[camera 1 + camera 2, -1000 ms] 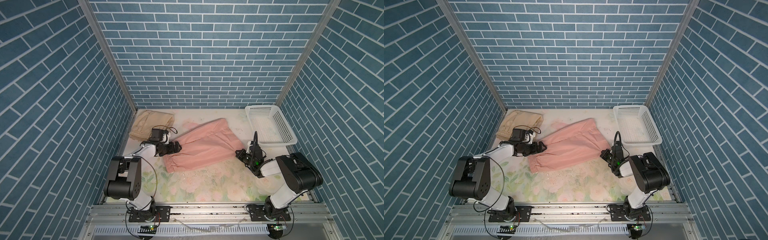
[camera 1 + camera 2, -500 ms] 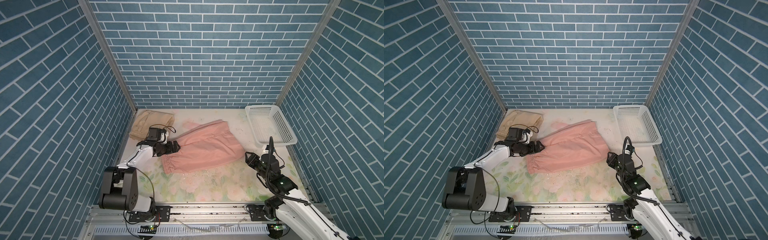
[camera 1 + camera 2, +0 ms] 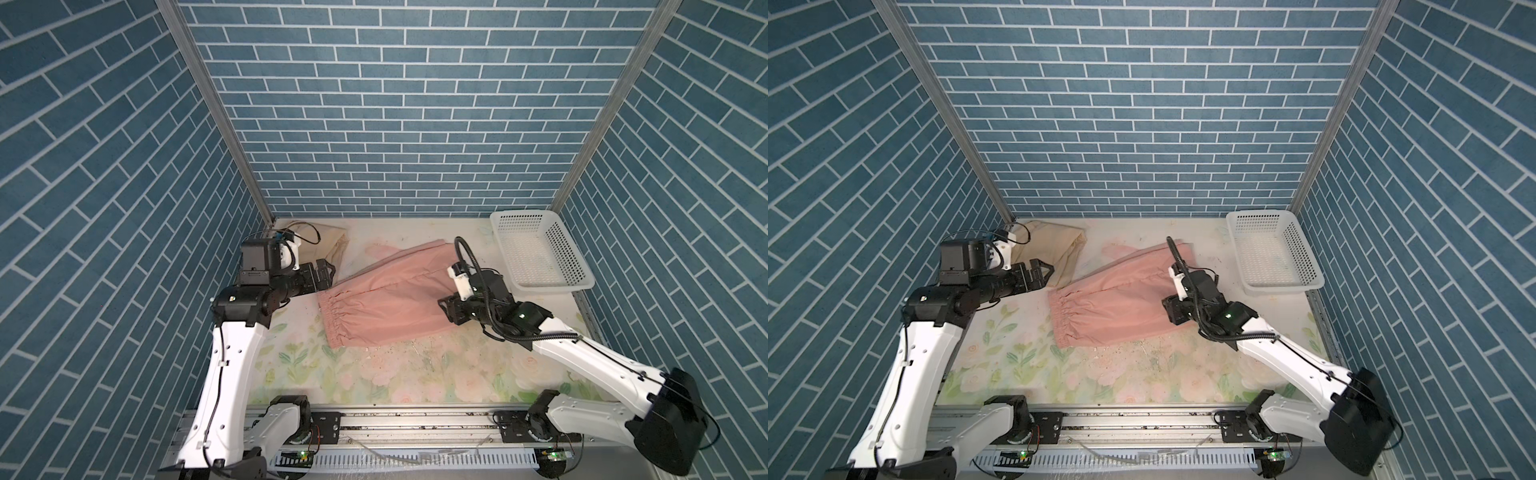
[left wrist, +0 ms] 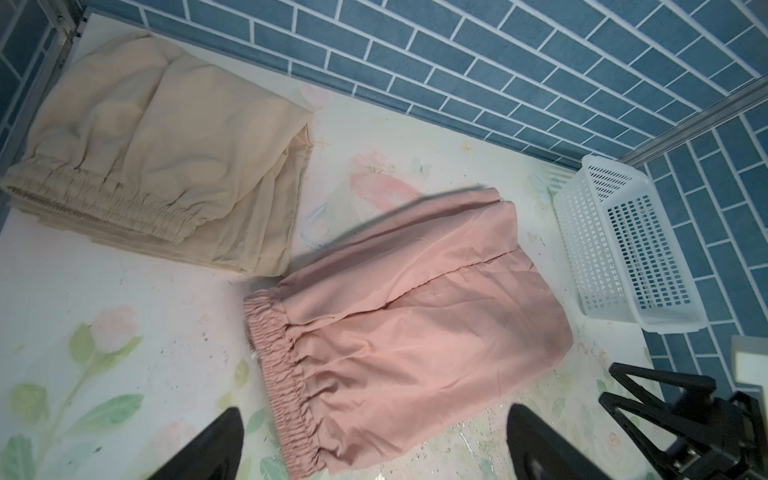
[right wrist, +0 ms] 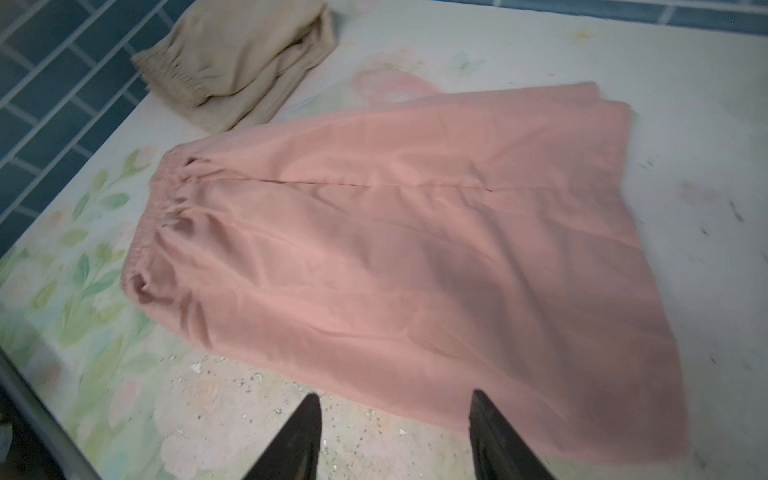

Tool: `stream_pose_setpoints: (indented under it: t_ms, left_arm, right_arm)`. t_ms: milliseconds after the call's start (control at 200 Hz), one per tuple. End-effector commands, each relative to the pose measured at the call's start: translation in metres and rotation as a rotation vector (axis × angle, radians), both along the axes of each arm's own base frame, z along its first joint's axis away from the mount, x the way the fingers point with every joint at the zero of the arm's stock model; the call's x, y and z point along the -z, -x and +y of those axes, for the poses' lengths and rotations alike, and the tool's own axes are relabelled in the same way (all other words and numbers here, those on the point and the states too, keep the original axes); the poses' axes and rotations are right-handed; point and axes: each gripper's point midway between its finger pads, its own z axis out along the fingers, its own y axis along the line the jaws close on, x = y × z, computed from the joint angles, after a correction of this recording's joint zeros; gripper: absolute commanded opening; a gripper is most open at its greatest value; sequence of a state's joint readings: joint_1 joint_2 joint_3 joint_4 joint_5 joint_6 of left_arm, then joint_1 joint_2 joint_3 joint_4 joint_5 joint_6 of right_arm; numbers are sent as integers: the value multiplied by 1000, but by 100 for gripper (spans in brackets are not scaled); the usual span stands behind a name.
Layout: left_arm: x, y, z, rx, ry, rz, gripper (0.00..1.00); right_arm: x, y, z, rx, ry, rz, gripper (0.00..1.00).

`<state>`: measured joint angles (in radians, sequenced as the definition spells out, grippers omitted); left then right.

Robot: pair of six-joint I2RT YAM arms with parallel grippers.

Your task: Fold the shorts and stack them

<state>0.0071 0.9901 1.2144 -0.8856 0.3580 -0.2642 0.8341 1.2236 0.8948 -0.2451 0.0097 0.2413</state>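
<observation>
The salmon pink shorts lie flat mid-table, gathered waist to the left, leg hems toward the basket. The beige shorts sit folded in the back left corner, one edge just touching the pink ones. My left gripper hangs open above the gap between the two shorts, by the pink waist; nothing is between its fingers. My right gripper is open over the pink shorts' near right hem, holding nothing.
A white perforated basket stands at the back right, close to the pink hems. The floral table cover carries small crumbs near the front. Blue brick walls close in the left, back and right sides.
The right gripper opened and let go of the pink shorts' right edge. Both arms rose off the table and the pink shorts settled flat.
</observation>
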Motion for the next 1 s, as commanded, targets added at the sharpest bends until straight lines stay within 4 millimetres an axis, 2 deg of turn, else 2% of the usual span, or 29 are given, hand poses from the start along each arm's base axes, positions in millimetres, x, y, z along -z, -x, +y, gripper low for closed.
stream_pose_setpoints:
  t_ms: [0, 45, 120, 270, 400, 535, 650, 775, 880, 995]
  left_arm:
    - [44, 27, 5, 1, -32, 144, 100]
    - [52, 29, 8, 2, -57, 111, 100]
    - [61, 28, 26, -72, -128, 40, 100]
    - [71, 23, 52, -181, -151, 21, 100]
    - [79, 22, 66, -206, -98, 94, 100]
    - [95, 18, 75, -225, -76, 142, 100]
    - [94, 18, 78, -236, -54, 137, 100]
    - [94, 23, 85, -281, -82, 129, 100]
    - [103, 30, 103, -373, -140, 190, 100]
    - [106, 32, 110, -407, -144, 202, 100]
  right_arm:
    - [-19, 6, 47, -222, 47, -152, 59]
    - [-18, 10, 63, -267, 52, -162, 59]
    - [-16, 16, 87, -322, 43, -184, 59]
    - [-7, 33, 121, -436, 73, -204, 59]
    - [1, 40, 138, -482, 119, -234, 59]
    - [5, 37, 153, -494, 130, -225, 60]
    - [9, 39, 170, -531, 167, -255, 61]
    - [15, 47, 187, -597, 251, -336, 62]
    - [23, 54, 199, -658, 333, -424, 63]
    - [38, 61, 210, -716, 407, -495, 64]
